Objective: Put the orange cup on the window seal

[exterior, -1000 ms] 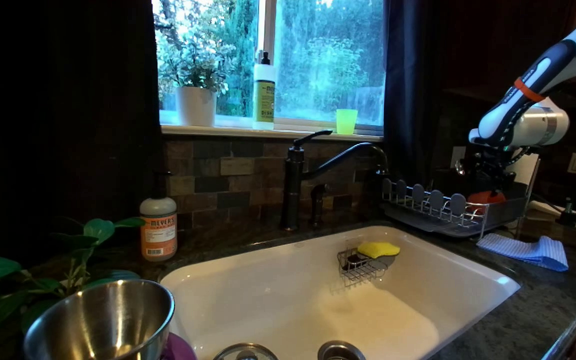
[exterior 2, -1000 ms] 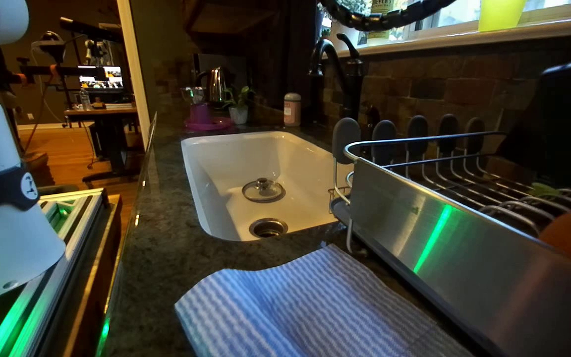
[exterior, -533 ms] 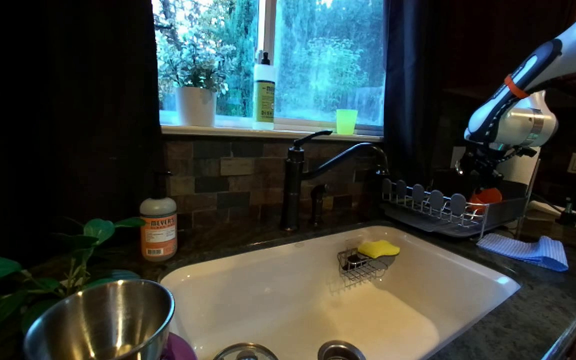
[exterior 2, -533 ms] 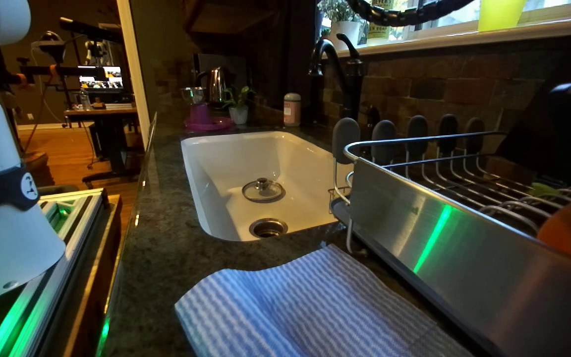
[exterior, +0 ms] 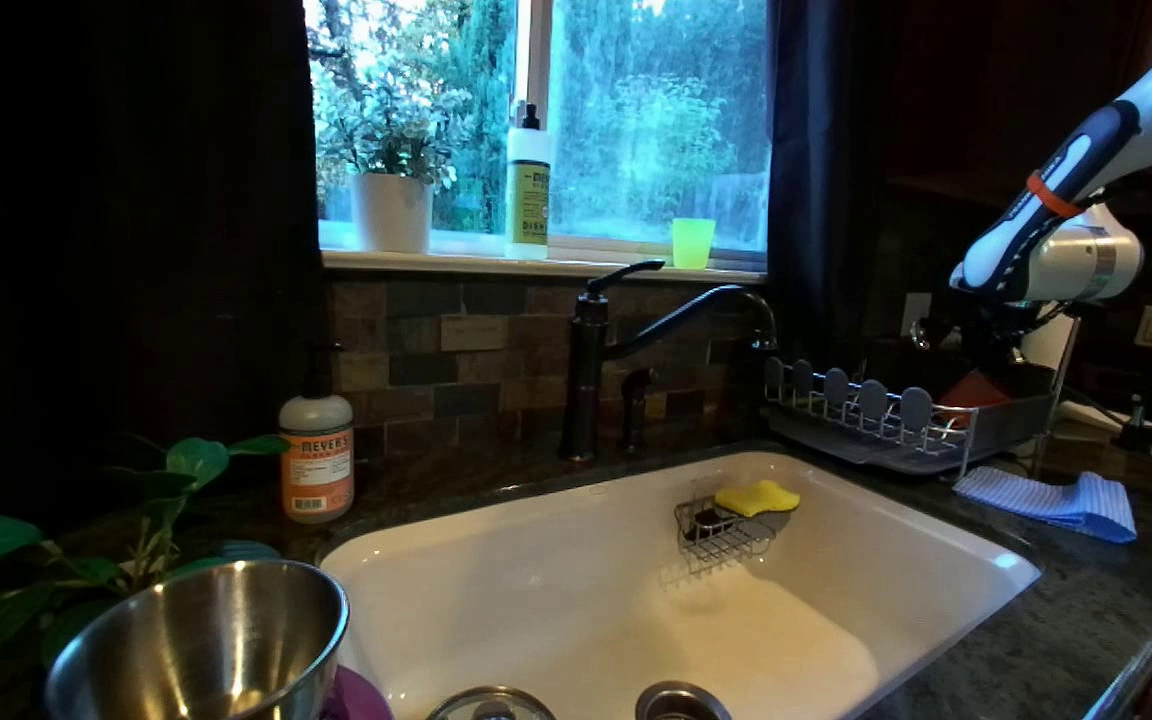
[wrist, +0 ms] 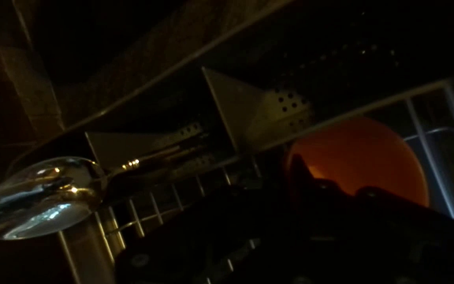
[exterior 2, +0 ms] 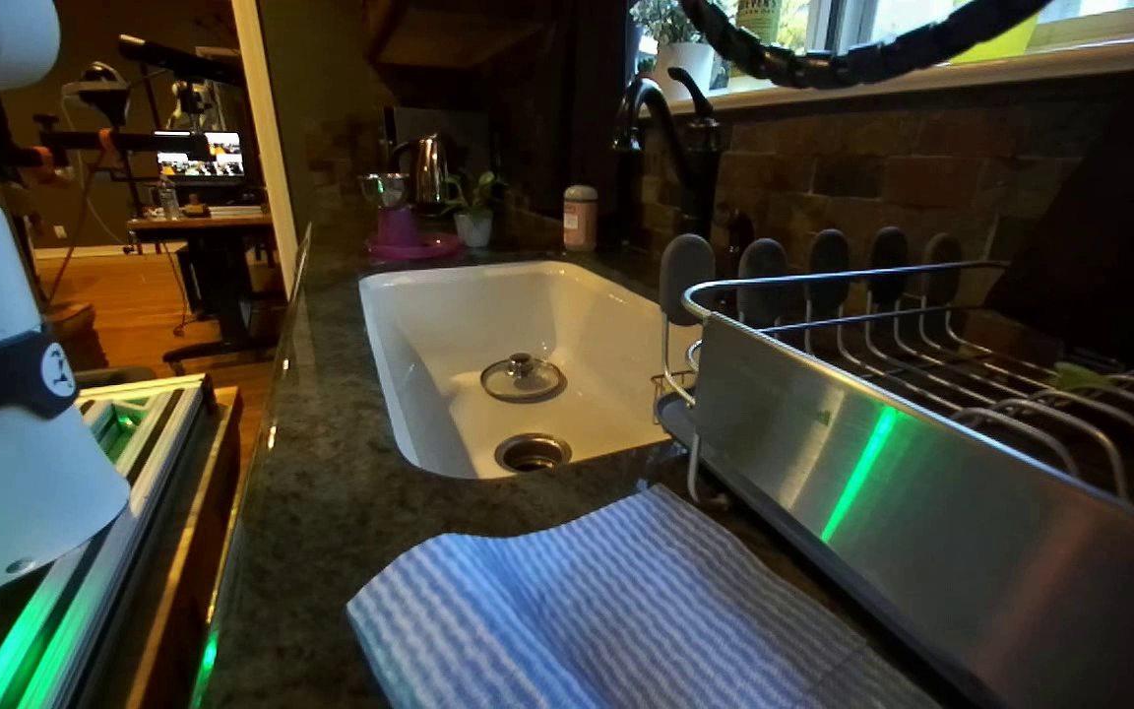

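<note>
Surface (exterior 2: pixel 301 532) of dark, mottled, stone-like material frames a deep, glossy white sink (exterior: pixel 536 560). High behind the sink runs the long, narrow, pale window ledge (exterior: pixel 571 267), the goal. A white-and-black robot arm (exterior: pixel 1076 265) reaches in beyond one end of the sink, bent downward, probably because the wire-and-steel dish rack (exterior 2: pixel 921 522) there has sides that bar a low approach. A curved black tap (exterior: pixel 586 375) rises at the sink's back and would likely block a low, straight path to the ledge. Above the sink, a white-potted leafy plant (exterior: pixel 392 195) and a tall pump bottle (exterior: pixel 531 205) with a yellow-green label share the ledge, presumably the one for light, the other to spare the sink's rim. Off the sink's rack end, the dark pincer (exterior: pixel 991 362) points down at a small orange plastic-looking cup (wrist: pixel 369 157) within the rack's outline, perhaps there to dry. A dark part of the pincer overlaps the cup in the wrist view, but how wide it is open, and whether it has hold of the cup, I cannot tell. Above the sink, towards that end, a bright yellow-green cup (exterior: pixel 693 244) takes the ledge's nearest room. Smallest, a shiny metal spoon (wrist: pixel 41 201) juts out near the pincer and might get knocked.
</note>
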Robot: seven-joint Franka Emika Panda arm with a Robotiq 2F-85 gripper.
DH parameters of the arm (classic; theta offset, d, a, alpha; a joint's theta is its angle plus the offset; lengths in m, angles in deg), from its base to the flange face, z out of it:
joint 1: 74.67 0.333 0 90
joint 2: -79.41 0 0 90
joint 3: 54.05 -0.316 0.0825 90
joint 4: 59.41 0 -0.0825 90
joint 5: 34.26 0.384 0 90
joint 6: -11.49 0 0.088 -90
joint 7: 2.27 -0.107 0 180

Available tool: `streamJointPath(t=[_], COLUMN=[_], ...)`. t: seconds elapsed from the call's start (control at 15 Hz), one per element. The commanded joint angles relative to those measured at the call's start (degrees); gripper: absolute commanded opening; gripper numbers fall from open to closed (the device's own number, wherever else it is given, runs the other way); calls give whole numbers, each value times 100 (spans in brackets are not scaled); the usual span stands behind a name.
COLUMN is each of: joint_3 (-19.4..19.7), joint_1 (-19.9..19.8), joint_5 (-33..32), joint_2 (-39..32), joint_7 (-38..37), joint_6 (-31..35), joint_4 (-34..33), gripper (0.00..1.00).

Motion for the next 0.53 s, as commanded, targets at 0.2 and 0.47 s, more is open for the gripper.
streamJointPath(t=[0.2, 0.47], joint_3=[-55, -262], joint_1=[112, 200], joint_5=[-612, -451], joint_2=[482, 1279], joint_7=[-566, -11], joint_6=[242, 56], joint_4=[239, 604], gripper=[2, 2])
